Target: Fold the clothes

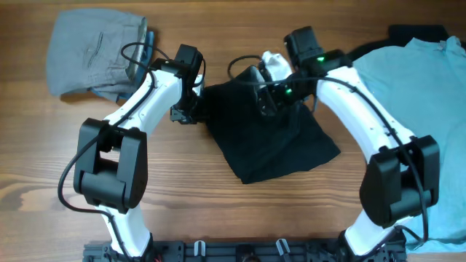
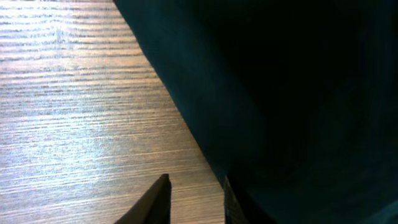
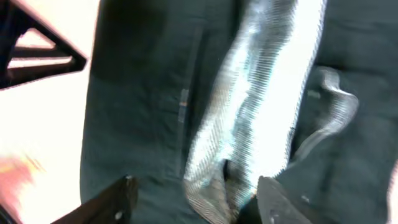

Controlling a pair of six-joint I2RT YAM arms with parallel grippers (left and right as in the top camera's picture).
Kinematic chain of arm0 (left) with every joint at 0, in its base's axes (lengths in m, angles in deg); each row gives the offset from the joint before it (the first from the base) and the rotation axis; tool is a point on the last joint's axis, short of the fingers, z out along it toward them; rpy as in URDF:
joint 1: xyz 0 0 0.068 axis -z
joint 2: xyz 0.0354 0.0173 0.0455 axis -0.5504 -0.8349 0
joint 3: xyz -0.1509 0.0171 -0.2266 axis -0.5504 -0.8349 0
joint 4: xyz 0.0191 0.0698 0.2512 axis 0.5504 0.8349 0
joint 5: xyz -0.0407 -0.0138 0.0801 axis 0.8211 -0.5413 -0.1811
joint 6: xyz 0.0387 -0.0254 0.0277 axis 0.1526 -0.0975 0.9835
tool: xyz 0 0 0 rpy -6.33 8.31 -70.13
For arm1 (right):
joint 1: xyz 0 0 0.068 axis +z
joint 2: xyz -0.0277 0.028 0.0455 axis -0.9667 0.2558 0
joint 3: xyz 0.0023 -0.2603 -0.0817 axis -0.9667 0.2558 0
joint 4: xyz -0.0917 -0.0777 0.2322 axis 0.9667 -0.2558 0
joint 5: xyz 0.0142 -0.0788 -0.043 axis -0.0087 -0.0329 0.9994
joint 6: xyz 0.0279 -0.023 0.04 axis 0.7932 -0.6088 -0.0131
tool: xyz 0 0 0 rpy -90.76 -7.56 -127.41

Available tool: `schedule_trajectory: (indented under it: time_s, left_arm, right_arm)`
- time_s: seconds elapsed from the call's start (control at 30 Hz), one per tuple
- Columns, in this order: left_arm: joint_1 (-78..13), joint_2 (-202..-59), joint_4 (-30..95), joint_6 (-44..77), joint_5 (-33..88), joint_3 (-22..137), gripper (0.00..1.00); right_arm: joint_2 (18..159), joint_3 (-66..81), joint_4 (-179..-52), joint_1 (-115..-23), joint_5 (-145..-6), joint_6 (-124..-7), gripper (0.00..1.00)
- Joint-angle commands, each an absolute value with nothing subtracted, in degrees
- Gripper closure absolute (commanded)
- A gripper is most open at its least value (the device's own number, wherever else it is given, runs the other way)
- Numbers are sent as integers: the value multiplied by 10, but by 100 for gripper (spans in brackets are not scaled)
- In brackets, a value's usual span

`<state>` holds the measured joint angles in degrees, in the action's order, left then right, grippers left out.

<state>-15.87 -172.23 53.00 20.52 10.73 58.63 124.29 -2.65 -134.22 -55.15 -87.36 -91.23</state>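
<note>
The clothes lie in three places. A black garment [image 1: 273, 145] is crumpled at the table's middle, with whitish lining [image 1: 272, 62] showing at its far edge. My left gripper [image 1: 186, 113] is low at the garment's left edge. In the left wrist view its fingers [image 2: 163, 186] stand a little apart with bare wood between them, and the black cloth [image 2: 292, 93] lies just right of the right finger. My right gripper [image 1: 266, 100] hovers over the garment's upper part. It is open, and the black cloth [image 3: 143, 93] and a shiny lining fold [image 3: 261, 93] lie between its spread fingers [image 3: 121, 193].
A grey garment lies folded at the far left, behind the left arm. A light-blue T-shirt [image 1: 429, 94] is spread over the right side under the right arm. Bare wooden table [image 1: 240, 211] shows in front of the black garment.
</note>
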Motion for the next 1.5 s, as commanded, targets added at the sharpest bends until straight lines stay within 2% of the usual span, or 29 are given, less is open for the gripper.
schedule_trajectory:
  time_s: [0.0, 0.03, 0.07, 0.13, 0.17, 0.3, 0.33, 0.37, 0.53, 0.63, 0.7, 0.73, 0.77, 0.8, 0.87, 0.97, 1.1, 1.3, 1.47]
  left_arm:
    - [-160, -1726, 528, 191, 117, 584, 71]
    - [-160, -1726, 528, 191, 117, 584, 71]
    - [-160, -1726, 528, 192, 117, 584, 71]
    - [-160, -1726, 528, 191, 117, 584, 69]
    - [-160, -1726, 528, 192, 117, 584, 68]
    - [-160, -1726, 528, 191, 117, 584, 66]
    - [-160, -1726, 528, 192, 117, 584, 66]
    - [-160, -1726, 528, 192, 117, 584, 65]
    - [-160, -1726, 528, 192, 117, 584, 61]
    - [-160, -1726, 528, 192, 117, 584, 61]
    - [-160, -1726, 528, 192, 117, 584, 60]
    - [-160, -1726, 528, 192, 117, 584, 60]
    - [-160, -1726, 528, 191, 117, 584, 59]
    - [-160, -1726, 528, 191, 117, 584, 57]
    - [-160, -1726, 529, 191, 117, 584, 39]
    - [-160, -1726, 535, 192, 117, 584, 20]
    - [-160, -1726, 534, 192, 117, 584, 13]
    - [-160, -1726, 530, 192, 117, 584, 1]
    - [-160, -1726, 531, 192, 117, 584, 0]
  right_arm:
    - [1283, -12, -1311, -535, -737, -832, 73]
    - [1288, -12, -1305, -535, -722, -813, 81]
    - [1291, -12, -1297, -536, -733, -820, 82]
    - [1291, -12, -1295, -534, -816, -899, 66]
    - [1292, -12, -1301, -532, -844, -912, 62]
    - [1292, -3, -1310, -529, -868, -918, 61]
    - [1292, -2, -1313, -529, -876, -929, 56]
    - [1292, -2, -1316, -529, -881, -946, 51]
    - [1292, -3, -1349, -529, -990, -1072, 48]
    - [1291, -3, -1348, -529, -916, -1010, 44]
    - [1292, -3, -1331, -529, -877, -947, 49]
    - [1292, -3, -1313, -529, -829, -877, 57]
    - [1292, -3, -1297, -529, -783, -828, 81]
    - [1292, -3, -1285, -530, -744, -790, 96]
    - [1290, -4, -1266, -541, -685, -741, 96]
    - [1279, -33, -1267, -589, -643, -690, 96]
    - [1269, -39, -1263, -640, -663, -650, 96]
    - [1294, -35, -1302, -662, -672, -618, 96]
    - [1348, -34, -1369, -663, -635, -487, 96]
